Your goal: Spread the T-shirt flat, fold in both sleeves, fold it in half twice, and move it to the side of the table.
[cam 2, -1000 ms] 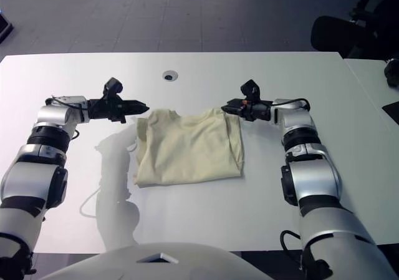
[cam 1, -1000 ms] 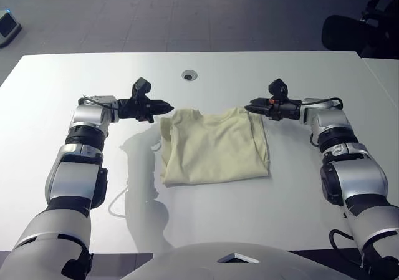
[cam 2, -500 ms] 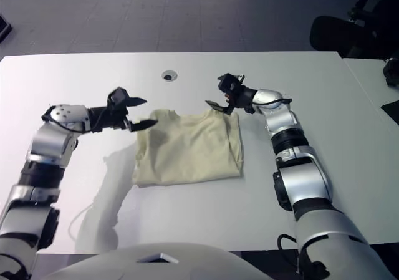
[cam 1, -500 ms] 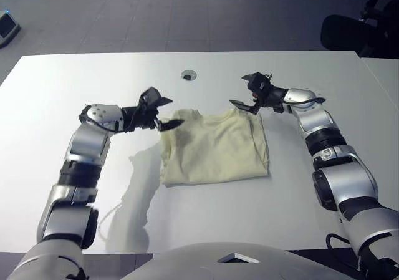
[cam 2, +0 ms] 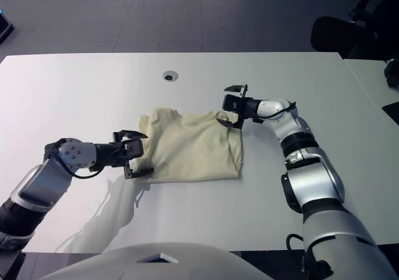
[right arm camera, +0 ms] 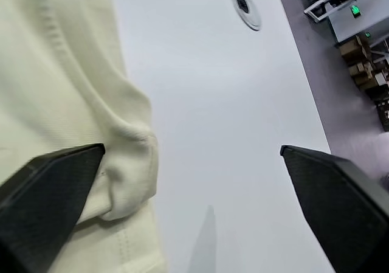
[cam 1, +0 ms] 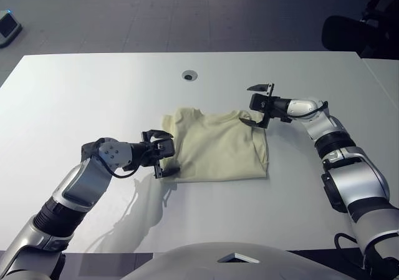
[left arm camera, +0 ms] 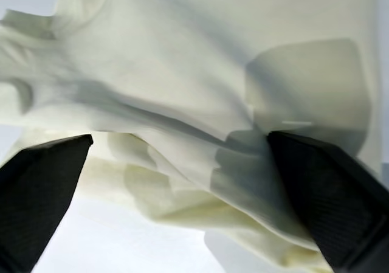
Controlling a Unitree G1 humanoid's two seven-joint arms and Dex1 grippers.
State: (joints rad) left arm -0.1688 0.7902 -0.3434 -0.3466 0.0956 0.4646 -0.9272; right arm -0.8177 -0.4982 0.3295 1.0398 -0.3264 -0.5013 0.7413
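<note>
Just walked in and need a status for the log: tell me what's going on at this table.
A humanoid robot is working on a pale yellow T-shirt that lies on the white table, already folded into a rough rectangle with the collar at the far edge. The left gripper is at the shirt's near left corner and the right gripper is at its far right corner. Both are open, with cloth between the fingers, and neither has closed on it yet.

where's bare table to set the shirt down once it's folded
Widest bare table: far left, between its left edge and the T-shirt. Also the far strip around the grommet. Crowded at the shirt's corners, where left claw and right claw stand open.
</note>
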